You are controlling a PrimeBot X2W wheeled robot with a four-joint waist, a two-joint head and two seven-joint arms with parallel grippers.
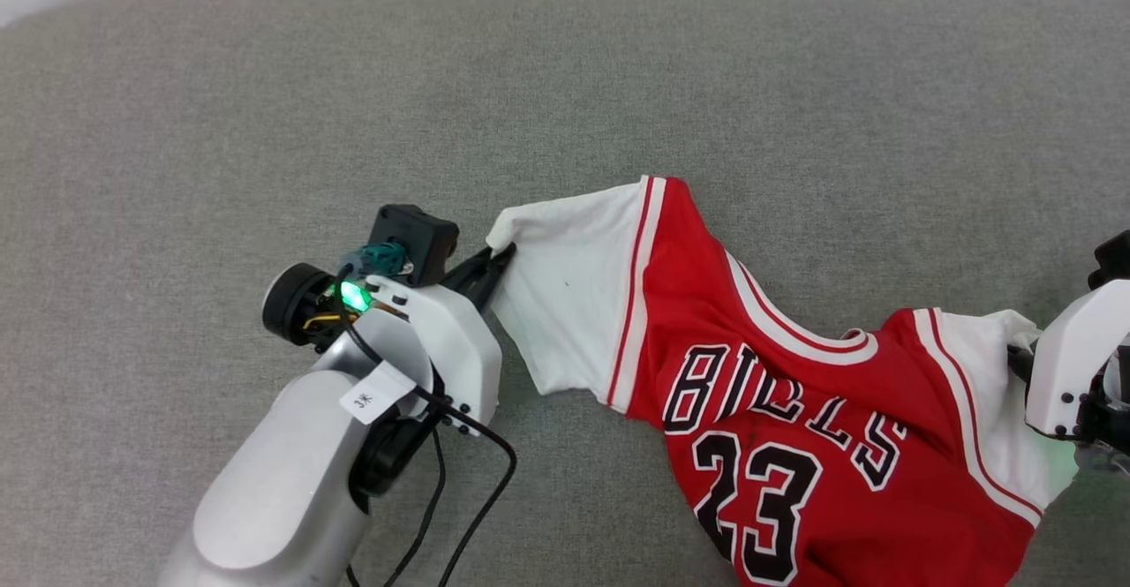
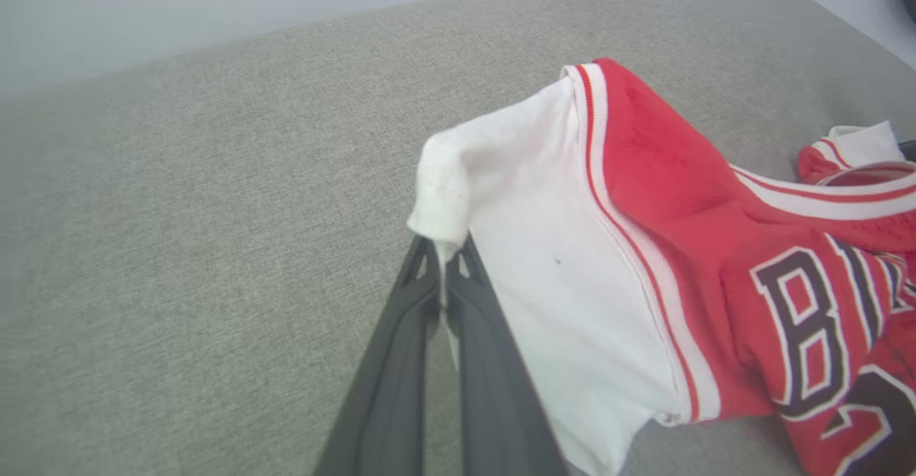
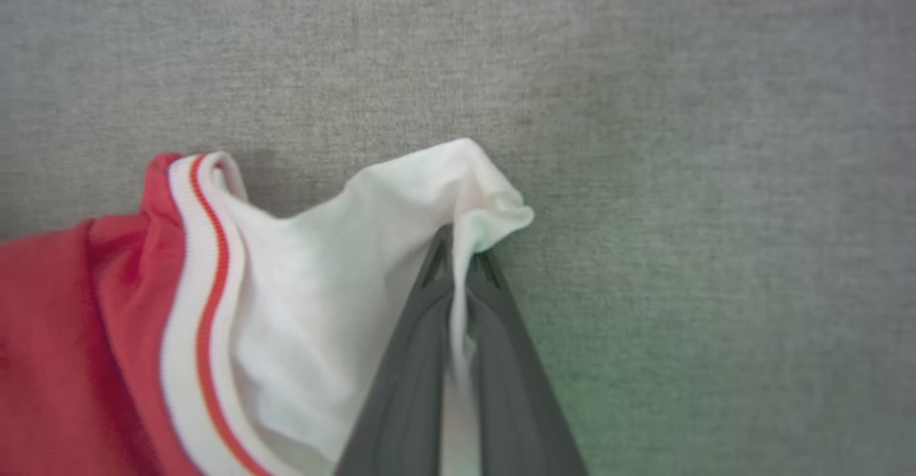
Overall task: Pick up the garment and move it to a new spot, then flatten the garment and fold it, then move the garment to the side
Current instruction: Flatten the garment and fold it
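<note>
My left claw (image 1: 503, 258) pinches the Bulls jersey (image 1: 794, 393) by its left white sleeve (image 1: 574, 291), my right claw (image 3: 458, 247) by its right sleeve (image 3: 343, 275) (both clenched), so it stretches left-right between them.

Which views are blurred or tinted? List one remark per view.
Head view: sharp, evenly lit; a green light glows behind the left claw. Left wrist view: the shirt is fairly crisp, the claw's fingers blur toward the bottom edge. Right wrist view: soft throughout, with a green cast on the grey surface beside the right claw.
</note>
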